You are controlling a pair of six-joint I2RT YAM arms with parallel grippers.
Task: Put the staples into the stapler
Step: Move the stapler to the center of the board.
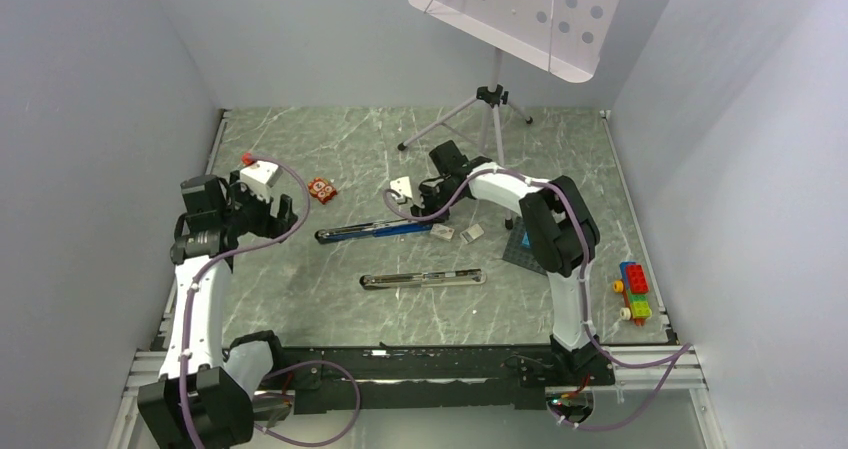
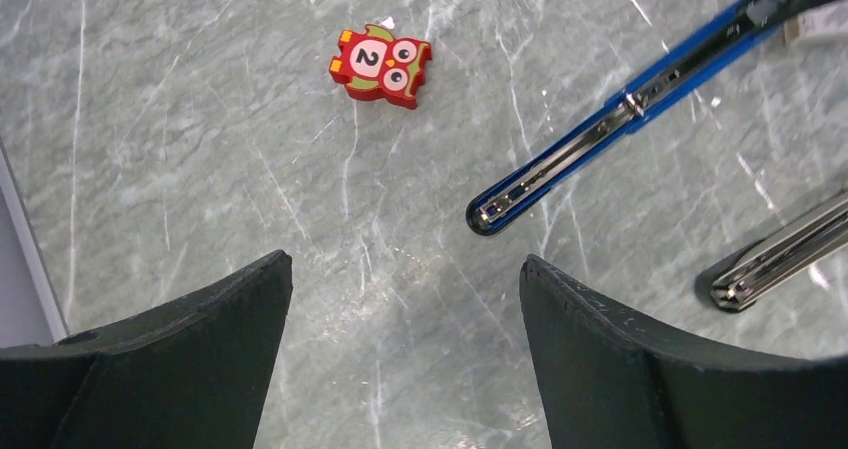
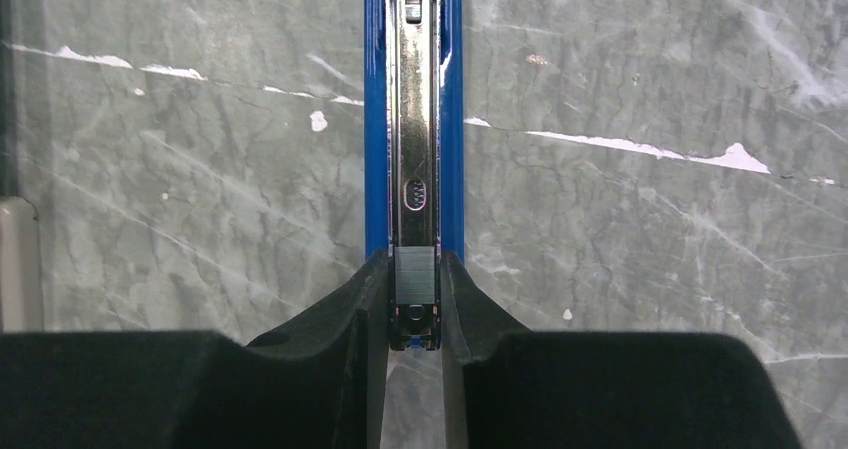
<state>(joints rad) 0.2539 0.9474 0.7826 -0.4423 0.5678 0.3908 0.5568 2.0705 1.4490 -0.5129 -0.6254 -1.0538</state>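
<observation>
The blue stapler (image 1: pixel 375 231) lies open on the table, its metal channel facing up; it also shows in the right wrist view (image 3: pixel 414 119) and the left wrist view (image 2: pixel 620 109). My right gripper (image 3: pixel 414 261) is shut on the staples (image 3: pixel 414 279), a small silver-grey block held right in the channel at the stapler's near end. In the top view the right gripper (image 1: pixel 400 207) hangs over the stapler. My left gripper (image 2: pixel 405 279) is open and empty above bare table, left of the stapler's tip. A silver stapler (image 1: pixel 423 280) lies nearer the arms.
A red owl toy (image 1: pixel 321 189) lies behind the blue stapler's left end. Two small pale pieces (image 1: pixel 443 232) lie by its right end. Colourful toy bricks (image 1: pixel 632 289) sit at the right edge. A tripod stand (image 1: pixel 490 99) is at the back. A white mount (image 1: pixel 258 176) is on the left gripper.
</observation>
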